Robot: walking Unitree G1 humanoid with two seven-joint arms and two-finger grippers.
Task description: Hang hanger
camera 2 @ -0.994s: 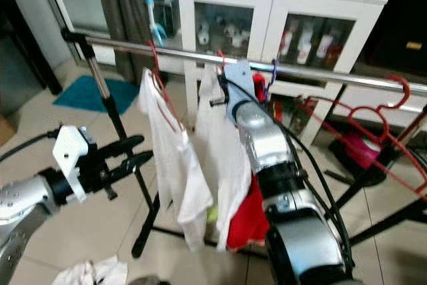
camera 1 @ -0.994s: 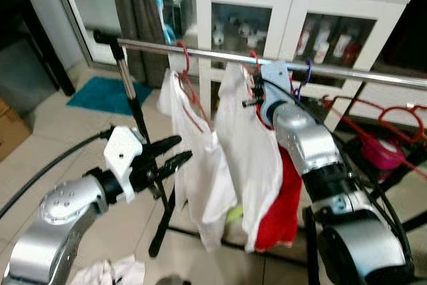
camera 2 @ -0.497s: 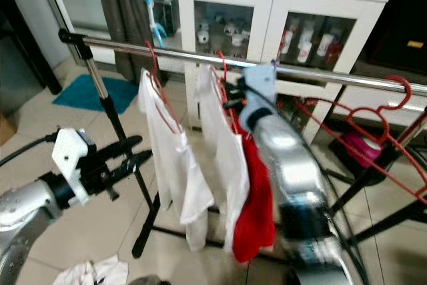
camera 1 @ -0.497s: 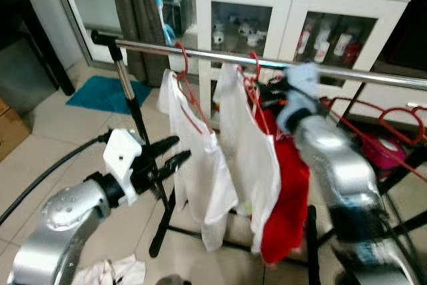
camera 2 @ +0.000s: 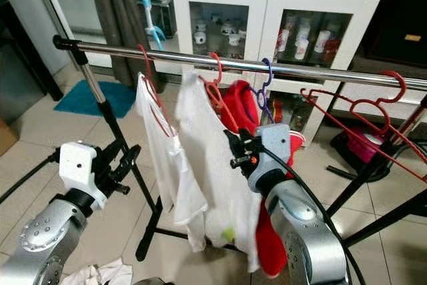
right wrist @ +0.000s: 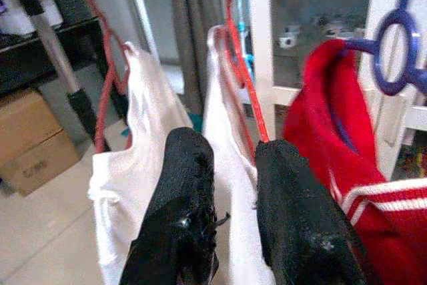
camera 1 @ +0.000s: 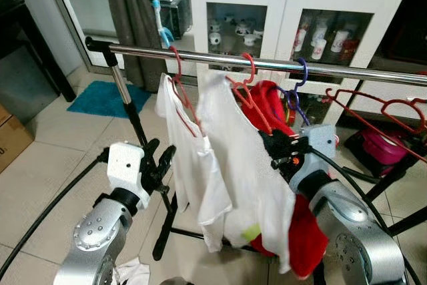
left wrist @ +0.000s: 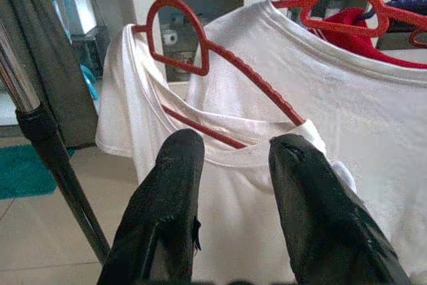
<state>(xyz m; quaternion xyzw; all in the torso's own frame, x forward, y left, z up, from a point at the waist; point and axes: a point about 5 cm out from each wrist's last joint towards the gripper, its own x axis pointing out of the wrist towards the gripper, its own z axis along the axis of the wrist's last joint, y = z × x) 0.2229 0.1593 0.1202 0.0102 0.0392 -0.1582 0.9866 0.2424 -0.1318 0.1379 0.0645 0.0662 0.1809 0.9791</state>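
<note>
On the rail [camera 1: 267, 63] the red hanger [camera 1: 248, 91] with its white shirt [camera 1: 247, 165] seems hooked; right hand [camera 2: 235, 151] empty, parted; left hand [camera 1: 160, 168] parted, idle.

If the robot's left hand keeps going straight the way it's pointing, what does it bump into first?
Probably the white T-shirt on the red hanger. The left hand has its fingers open and aimed at the shirt's collar. How far off the cloth is, the wrist view can't say for sure.

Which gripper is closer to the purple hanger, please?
Right. The right gripper sits just below the purple hanger, by the red garment; the left gripper is across the white shirts, near the rack post.
</note>
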